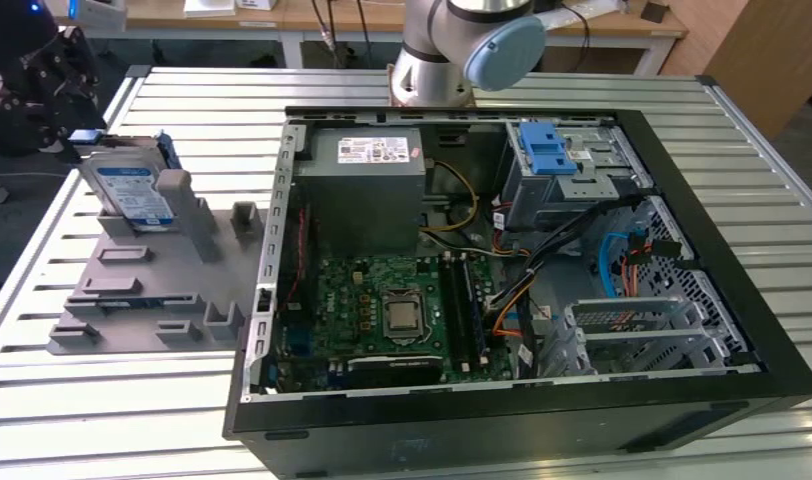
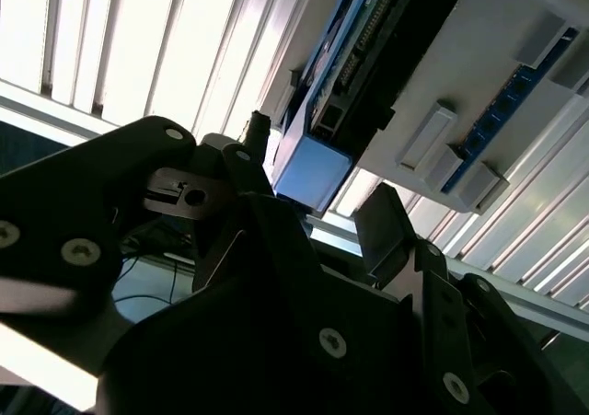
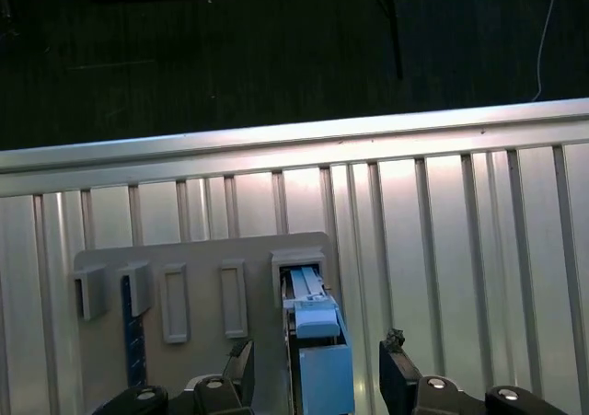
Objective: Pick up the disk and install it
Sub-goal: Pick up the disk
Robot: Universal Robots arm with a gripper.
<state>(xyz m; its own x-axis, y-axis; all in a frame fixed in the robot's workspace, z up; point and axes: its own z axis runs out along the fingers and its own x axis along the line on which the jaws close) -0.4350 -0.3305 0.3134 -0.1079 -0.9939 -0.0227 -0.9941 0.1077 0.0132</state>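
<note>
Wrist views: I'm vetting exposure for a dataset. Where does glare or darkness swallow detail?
Second wrist view: the slatted table glares white, the gripper is a dark silhouette. First wrist view: the table's rim shines, the floor beyond is nearly black.

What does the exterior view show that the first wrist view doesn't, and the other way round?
Exterior view, not the first wrist view: the open black computer case with its green motherboard, and the arm's grey base.

First wrist view, not the exterior: the gaps between the open gripper's black fingers and the silver, blue-framed disk, one finger on each side, not touching it.

Both: the disk standing on edge in the grey plastic holder on the slatted metal table.
</note>
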